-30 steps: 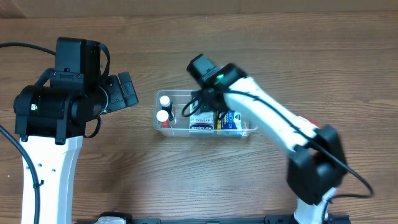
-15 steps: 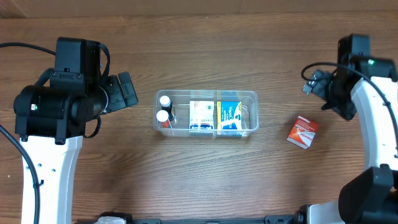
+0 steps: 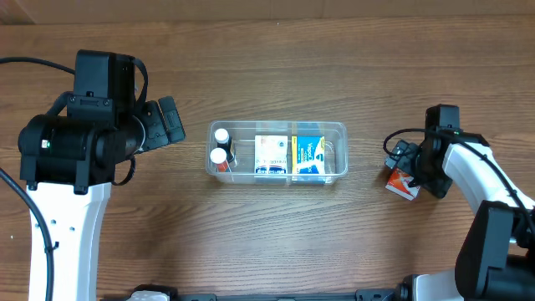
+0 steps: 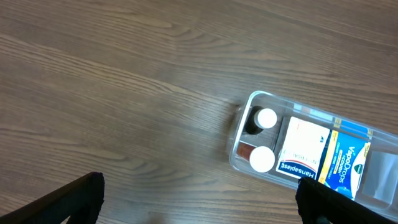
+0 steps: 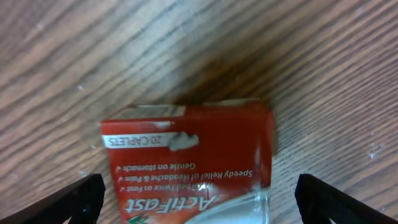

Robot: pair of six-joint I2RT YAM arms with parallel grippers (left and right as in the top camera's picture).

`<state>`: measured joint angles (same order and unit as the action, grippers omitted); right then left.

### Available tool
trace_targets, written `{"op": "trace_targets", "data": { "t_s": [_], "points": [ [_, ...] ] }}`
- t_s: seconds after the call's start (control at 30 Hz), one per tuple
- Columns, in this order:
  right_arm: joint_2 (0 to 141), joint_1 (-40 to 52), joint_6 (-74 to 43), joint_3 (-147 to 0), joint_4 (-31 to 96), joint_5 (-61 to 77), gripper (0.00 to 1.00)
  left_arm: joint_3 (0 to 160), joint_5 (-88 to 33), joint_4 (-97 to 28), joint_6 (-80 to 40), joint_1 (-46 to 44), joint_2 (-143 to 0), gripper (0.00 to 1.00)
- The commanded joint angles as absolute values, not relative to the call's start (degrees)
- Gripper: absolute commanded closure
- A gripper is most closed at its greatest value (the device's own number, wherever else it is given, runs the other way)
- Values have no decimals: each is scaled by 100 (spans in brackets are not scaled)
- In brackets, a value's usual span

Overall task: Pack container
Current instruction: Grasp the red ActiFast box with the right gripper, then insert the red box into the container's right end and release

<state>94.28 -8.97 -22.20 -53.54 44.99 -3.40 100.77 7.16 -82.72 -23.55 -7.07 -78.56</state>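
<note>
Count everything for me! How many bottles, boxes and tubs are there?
White-capped bottles: 2
Boxes: 3 (white box, blue box, red box)
Clear container: 1
Total: 6

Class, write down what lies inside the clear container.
Inside the container: two white-capped bottles, a white box and a blue-and-yellow box. Anything beneath the boxes is covered.
</note>
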Motion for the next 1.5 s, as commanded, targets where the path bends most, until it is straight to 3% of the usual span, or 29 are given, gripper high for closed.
{"op": "trace_targets", "data": {
  "t_s": [0.0, 0.07, 0.13, 0.33, 0.47, 0.63, 0.77, 0.9, 1.03, 1.43, 1.47],
  "points": [
    [9367, -899, -2176, -5245, 4399, -351, 1, 10130, 790, -8250, -2226, -676, -7870, 0],
    [9367, -897, -2115, -5245, 4434, -349, 19, 10130, 790, -8250, -2226, -676, -7870, 0],
    [9367, -897, -2117, -5245, 4462, -346, 28, 10130, 790, -8252, -2226, -676, -7870, 0],
    [9365, -897, -2119, -5264, 4466, -327, 29, 10130, 790, -8250, -2226, -676, -7870, 0],
    [9218, -895, -2123, -5752, 4821, 40, 36, 10130, 790, -8248, -2226, -676, -7870, 0],
    [8739, -486, -2051, -7126, 5743, 183, 36, 10130, 790, -8248, -2226, -676, -7870, 0],
    [8407, 578, -1846, -8302, 6316, 172, 36, 10130, 790, -8241, -2226, -676, -7870, 0],
    [8420, 1942, -1769, -8558, 6274, 97, 36, 10130, 790, -8243, -2226, -676, -7870, 0],
    [8744, 2685, -1938, -8547, 6309, -152, 35, 10130, 790, -8241, -2226, -676, -7870, 0],
    [10645, 2849, -2104, -8547, 6357, -290, 35, 10130, 794, -8248, -2224, -676, -7870, 0],
    [10676, 2849, -2104, -8547, 6357, -290, 25, 10130, 794, -8248, -2224, -676, -7870, 0]
  ]
}}
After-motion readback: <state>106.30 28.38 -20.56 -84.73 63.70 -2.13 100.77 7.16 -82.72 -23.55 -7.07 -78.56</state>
